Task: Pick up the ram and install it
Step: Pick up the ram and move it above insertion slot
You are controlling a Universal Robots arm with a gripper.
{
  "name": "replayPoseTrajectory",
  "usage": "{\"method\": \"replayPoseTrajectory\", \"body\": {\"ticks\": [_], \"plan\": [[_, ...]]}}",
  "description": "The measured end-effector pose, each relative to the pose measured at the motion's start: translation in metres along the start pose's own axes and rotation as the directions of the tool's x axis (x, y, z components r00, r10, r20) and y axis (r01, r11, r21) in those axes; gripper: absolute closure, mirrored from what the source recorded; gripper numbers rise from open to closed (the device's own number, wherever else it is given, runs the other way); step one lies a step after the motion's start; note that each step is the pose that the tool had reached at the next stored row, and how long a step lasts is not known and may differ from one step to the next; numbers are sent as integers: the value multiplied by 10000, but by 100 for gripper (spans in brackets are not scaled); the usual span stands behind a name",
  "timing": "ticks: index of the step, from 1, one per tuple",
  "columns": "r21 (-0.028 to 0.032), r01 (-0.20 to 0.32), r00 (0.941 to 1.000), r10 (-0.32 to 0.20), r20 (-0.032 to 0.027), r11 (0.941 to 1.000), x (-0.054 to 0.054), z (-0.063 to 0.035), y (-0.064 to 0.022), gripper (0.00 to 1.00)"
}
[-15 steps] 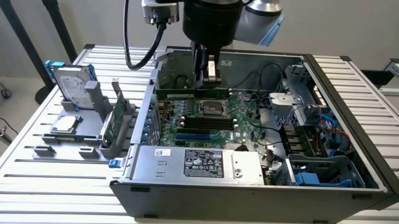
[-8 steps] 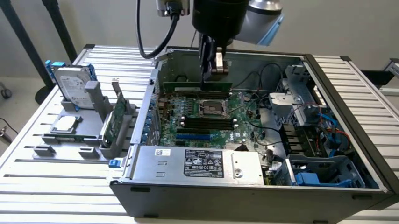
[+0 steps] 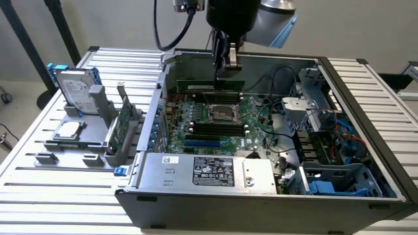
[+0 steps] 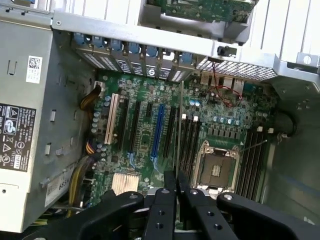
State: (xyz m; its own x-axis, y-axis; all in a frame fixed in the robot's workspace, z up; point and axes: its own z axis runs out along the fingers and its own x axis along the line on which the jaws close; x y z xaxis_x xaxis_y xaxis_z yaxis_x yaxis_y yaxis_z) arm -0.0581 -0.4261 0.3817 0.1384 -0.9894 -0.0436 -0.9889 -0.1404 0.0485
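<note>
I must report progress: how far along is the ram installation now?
Done: the ram is picked up. In hand: the fingers grip it inside the open case, above the motherboard. Left: it does not look seated in a slot yet.

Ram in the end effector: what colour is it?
Green. The ram shows best in the exterior view, gripped by the end effector.
</note>
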Motion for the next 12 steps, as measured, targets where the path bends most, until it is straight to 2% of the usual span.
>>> {"method": "replayPoseTrajectory", "body": {"ticks": [7, 9, 12], "plan": [[-26, -46, 9998, 46, -199, 10000, -95, 71, -132, 87], [-29, -94, 9997, 93, -224, 10000, -99, 93, -175, 87], [-21, -243, 9995, 243, -221, 9997, -95, 135, -234, 87]]}}
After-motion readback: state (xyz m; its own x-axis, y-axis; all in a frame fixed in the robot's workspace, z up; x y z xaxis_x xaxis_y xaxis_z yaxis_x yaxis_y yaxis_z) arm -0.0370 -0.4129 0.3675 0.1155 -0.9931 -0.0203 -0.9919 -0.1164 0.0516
